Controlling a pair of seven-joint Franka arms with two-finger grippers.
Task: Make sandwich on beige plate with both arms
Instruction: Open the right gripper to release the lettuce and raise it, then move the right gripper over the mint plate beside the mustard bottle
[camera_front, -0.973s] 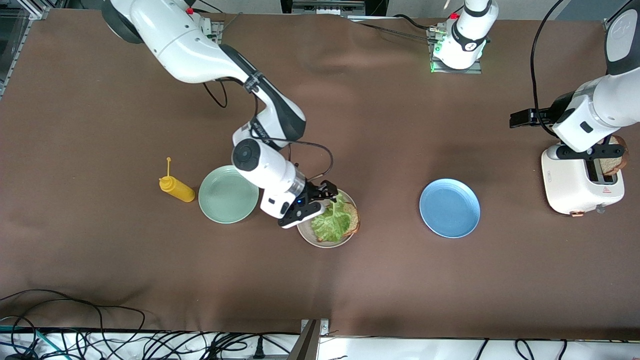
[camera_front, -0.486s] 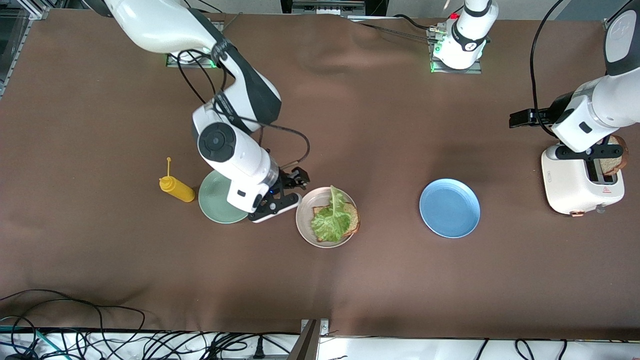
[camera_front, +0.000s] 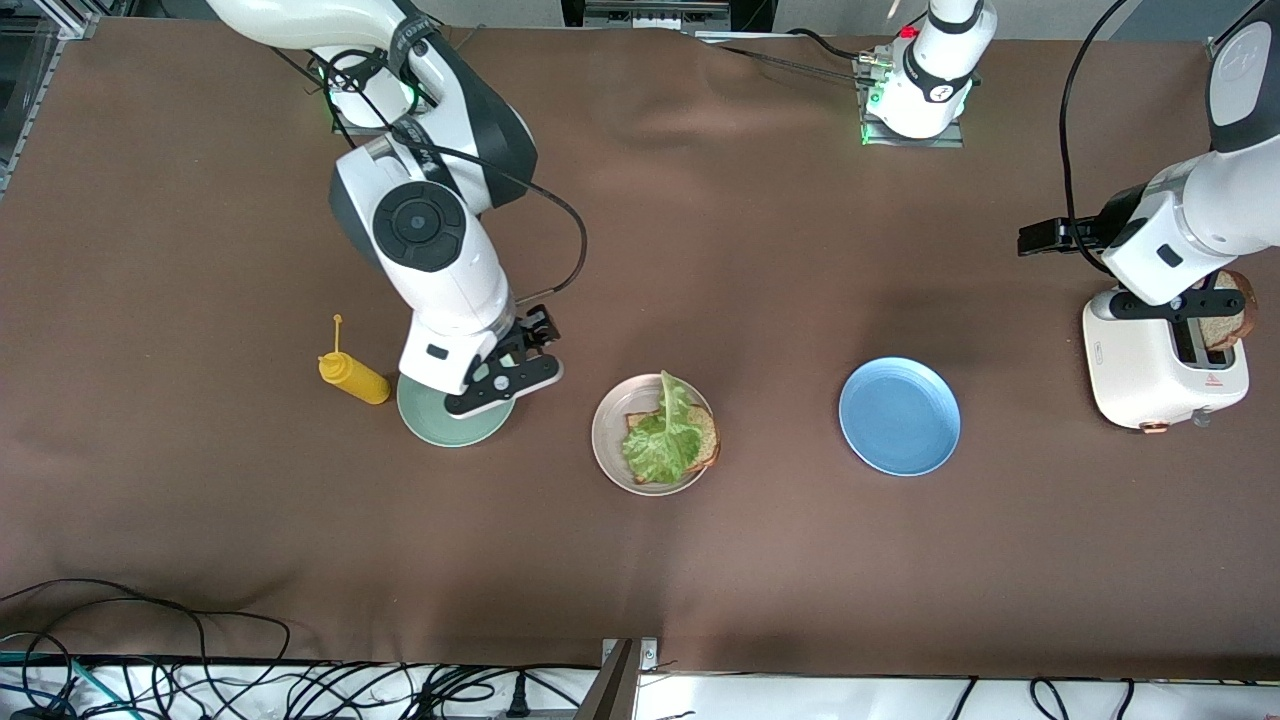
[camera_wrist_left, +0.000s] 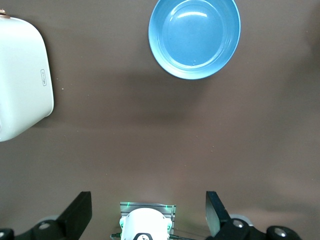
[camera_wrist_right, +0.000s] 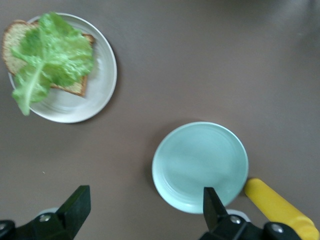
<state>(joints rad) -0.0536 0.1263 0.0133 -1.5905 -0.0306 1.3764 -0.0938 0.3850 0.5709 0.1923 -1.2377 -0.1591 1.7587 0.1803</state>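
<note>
Right gripper (camera_front: 522, 352) over mint-green plate (camera_front: 440, 425), fingers released; left gripper (camera_front: 1040, 238) beside toaster (camera_front: 1150, 375), fingers released; lettuce (camera_front: 665, 435) on bread, beige plate (camera_front: 610, 440).

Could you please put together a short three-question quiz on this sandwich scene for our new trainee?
1. True or false: a second bread slice covers the lettuce on the beige plate.
2. Which plate is the right pincer over: A mint-green, B blue, C beige?
3. Fill in: the remaining bread slice sits in the ____.

Key: 1 false, the lettuce lies uncovered. 2 A, the mint-green plate. 3 toaster, with the open left pincer above it.
</note>
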